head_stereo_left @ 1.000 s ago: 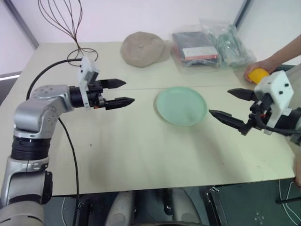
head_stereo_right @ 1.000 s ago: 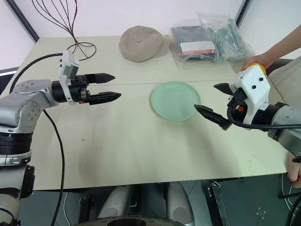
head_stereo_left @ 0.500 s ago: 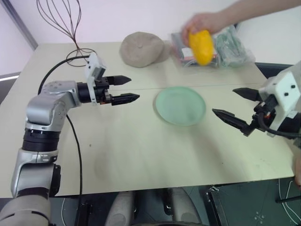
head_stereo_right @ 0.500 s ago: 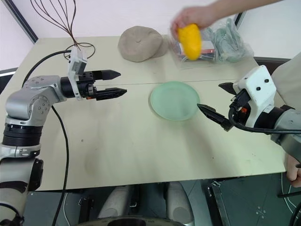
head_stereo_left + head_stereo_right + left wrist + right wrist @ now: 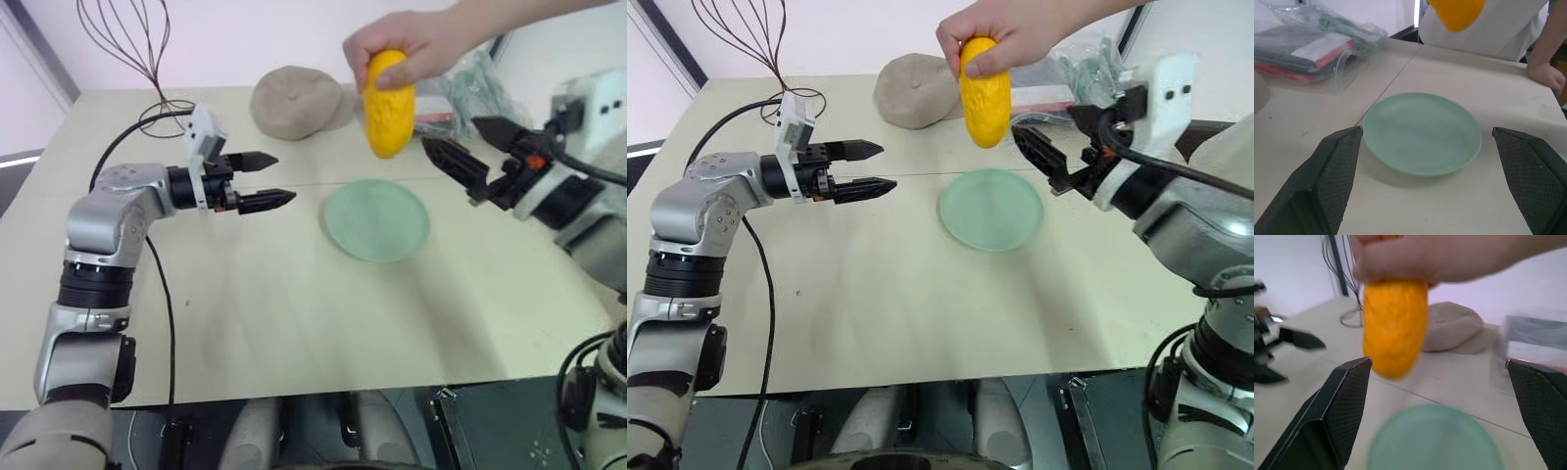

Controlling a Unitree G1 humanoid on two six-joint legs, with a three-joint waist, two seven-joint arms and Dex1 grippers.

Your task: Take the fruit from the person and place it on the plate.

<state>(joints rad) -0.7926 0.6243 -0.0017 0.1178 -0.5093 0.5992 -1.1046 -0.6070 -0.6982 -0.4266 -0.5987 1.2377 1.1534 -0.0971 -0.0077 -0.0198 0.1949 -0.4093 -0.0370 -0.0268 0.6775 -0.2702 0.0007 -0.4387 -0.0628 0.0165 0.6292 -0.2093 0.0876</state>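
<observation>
Both arms raised, left tool (image 5: 276,178) and right tool (image 5: 464,149) spread wide.

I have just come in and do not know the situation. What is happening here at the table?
A person's hand holds a yellow fruit upright in the air, above the green plate on the table. The right gripper is open beside the fruit, with no contact yet. The left gripper is open too, at the other side of the plate. The plate has nothing on it.

Lab-like room, beige table (image 5: 294,323) with several things on it, plain walls
</observation>
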